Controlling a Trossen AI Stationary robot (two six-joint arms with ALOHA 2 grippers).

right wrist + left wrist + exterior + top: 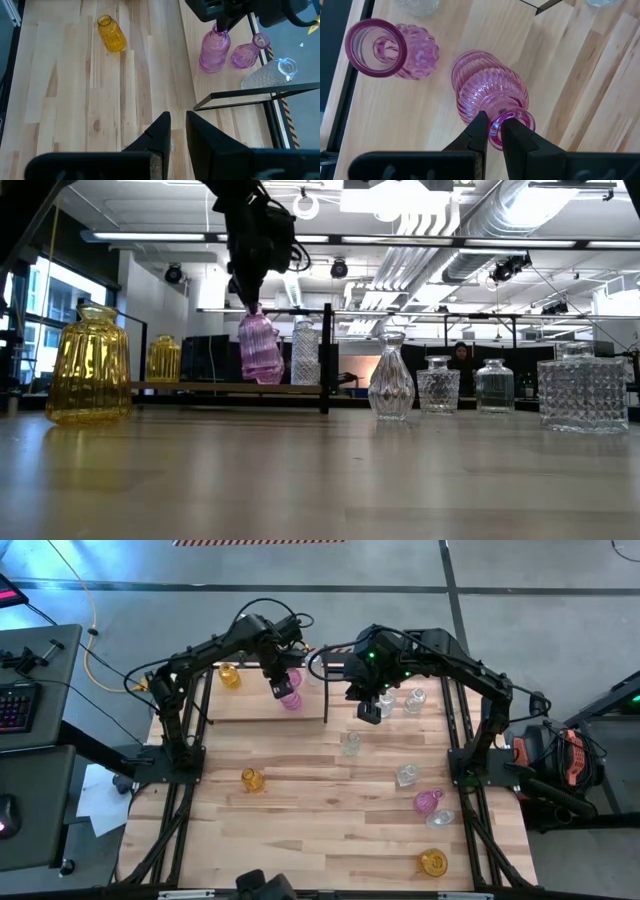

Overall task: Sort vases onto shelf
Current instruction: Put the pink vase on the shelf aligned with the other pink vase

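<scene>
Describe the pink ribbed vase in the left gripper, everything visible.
The pink ribbed vase is translucent glass, with a bulbous fluted body, narrow neck and flared rim. The left gripper pinches its rim wall, one finger inside the mouth, one outside. In the low view it hangs slightly tilted, base above the shelf board, left of the black divider. A second pink vase stands beside it, apart.

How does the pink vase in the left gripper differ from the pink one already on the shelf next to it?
The ribbed pink vase is pinched by its rim in the left gripper; the bumpy pink vase stands free on the shelf. The ribbed one has vertical grooves and looks taller; the bumpy one is rounder, with a wide flared mouth. Both are translucent pink glass.
</scene>
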